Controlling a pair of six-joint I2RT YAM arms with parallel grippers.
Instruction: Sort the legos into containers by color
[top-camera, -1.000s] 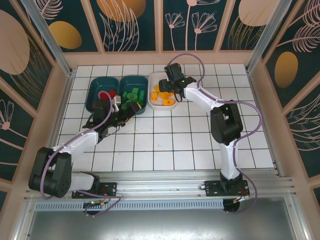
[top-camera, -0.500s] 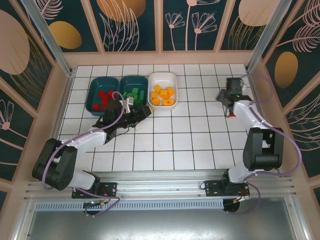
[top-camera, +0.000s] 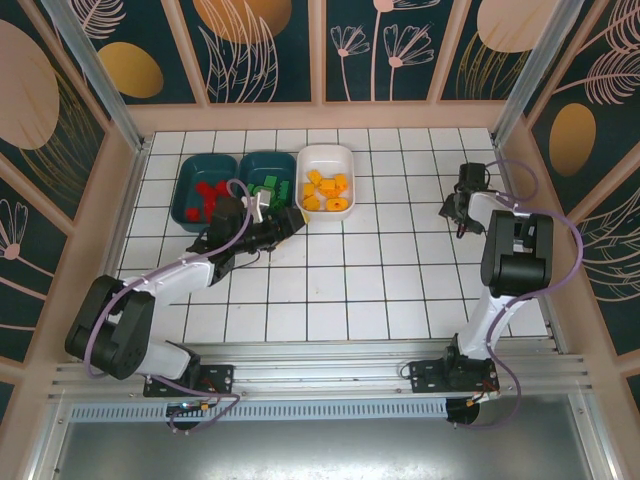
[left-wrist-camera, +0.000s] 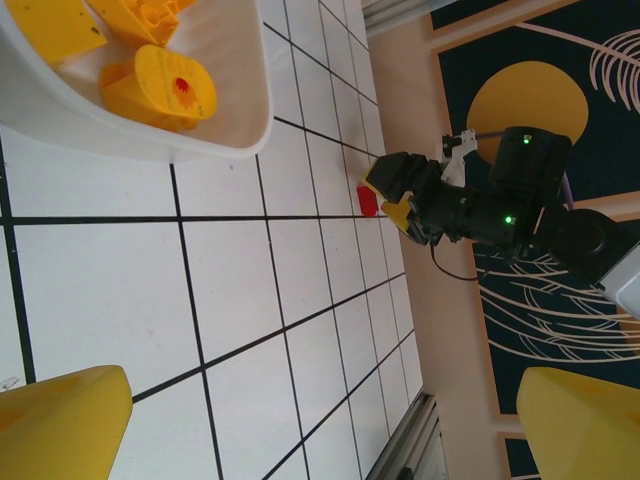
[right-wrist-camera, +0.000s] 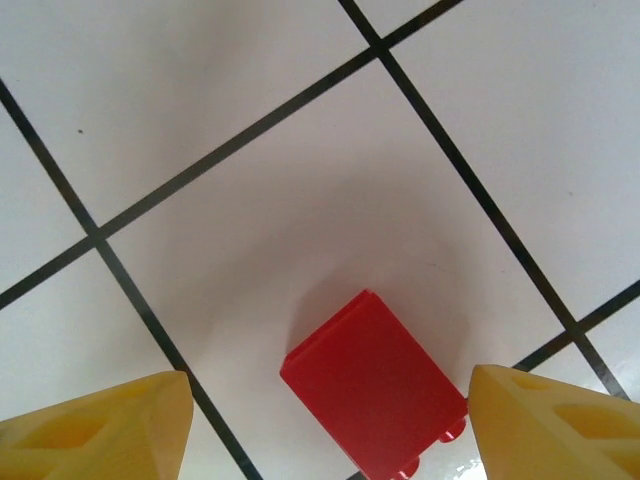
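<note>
Sorting scene, read from the left of the overhead view. The left teal tray (top-camera: 208, 158) holds red legos (top-camera: 207, 192). The middle teal tray (top-camera: 268, 156) holds green legos (top-camera: 268, 186). The left gripper (top-camera: 290, 222) is held well up just beside that tray's lower right corner, where it was half a second ago. Its jaws are spread wide with nothing between them. The white tray (top-camera: 327, 150) holds orange-yellow legos (top-camera: 327, 187).

The change is at the right of the frame. One second ago the right arm reached over the white tray. Since then it has swung well away to the right and come down over a stray red brick (right-wrist-camera: 372, 385) lying flat on the tiled floor (right-wrist-camera: 250, 150).

The right gripper (top-camera: 458, 218) is released. In its wrist view one yellow fingertip (right-wrist-camera: 100, 425) stands clear of the brick and the other is close to its corner, with no grip made.

Judged from this layout, an orange-yellow piece was probably just delivered, and the current step is the pickup of this last loose brick. It must then cross the whole floor to the left teal tray.
</note>
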